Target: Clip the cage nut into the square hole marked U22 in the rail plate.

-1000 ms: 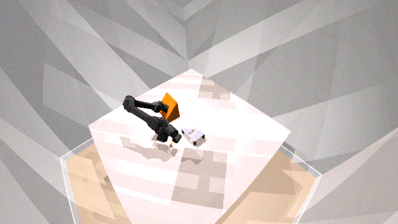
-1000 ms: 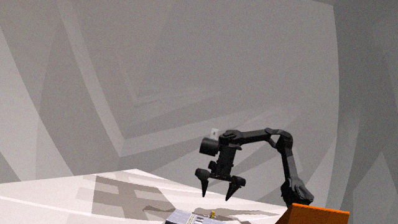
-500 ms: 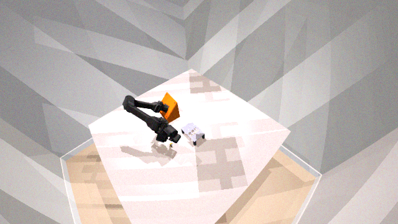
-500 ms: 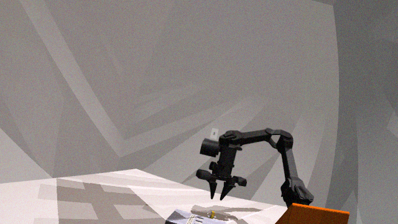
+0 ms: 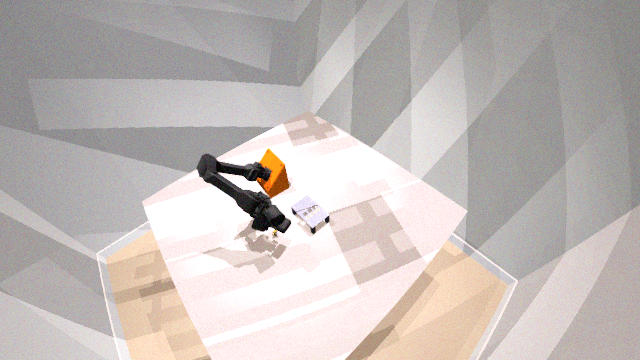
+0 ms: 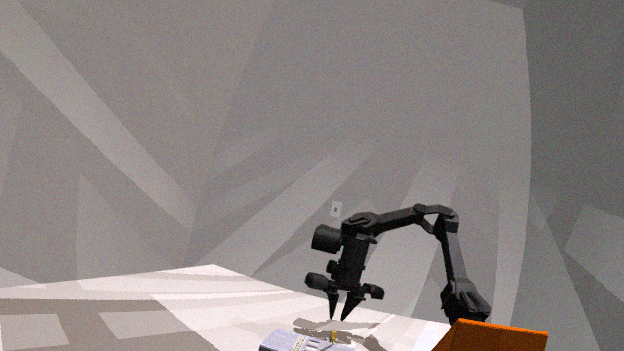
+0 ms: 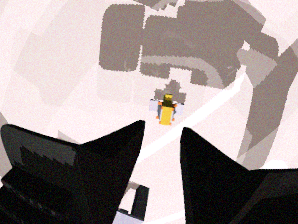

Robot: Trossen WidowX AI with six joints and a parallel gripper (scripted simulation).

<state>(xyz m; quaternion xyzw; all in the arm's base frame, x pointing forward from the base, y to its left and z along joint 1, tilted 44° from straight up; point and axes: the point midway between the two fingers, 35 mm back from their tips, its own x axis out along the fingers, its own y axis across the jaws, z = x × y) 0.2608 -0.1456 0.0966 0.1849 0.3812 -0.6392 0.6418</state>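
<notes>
Rail plate [image 5: 301, 204] [image 6: 278, 339] [image 7: 131, 218]: low centre of the exterior view, cut by the lower edge; its feet show from the top. The U22 marking cannot be read.

Cage nut [image 5: 275, 233] [image 6: 333, 336] [image 7: 166, 115]: on the table [image 5: 250, 305] [image 6: 214, 278] [image 7: 50, 75], left of the plate in the top view and well apart from it; near the middle of the wrist view. A small piece, yellow body, dark at one end, with orange bits along its sides and a pale tab to each side. Which parts are wings and which flanges cannot be told.

Gripper [image 5: 264, 222] [image 6: 337, 319] [image 7: 162, 129]: low centre of the exterior view, pointing down above the nut. Fingers part-way spread, a modest gap between the tips, nothing held.

Arm [image 5: 225, 185] [image 6: 400, 216]: reaches over from the right of the exterior view. Orange block [image 5: 278, 175] [image 6: 502, 336]: lower right there.

Finding: judged to be the approach, pick not yet made. The next move calls for centring the gap on the nut, lowering astride the wings, then squeezing. Off-centre, a fingertip could knock so small a part askew.
</notes>
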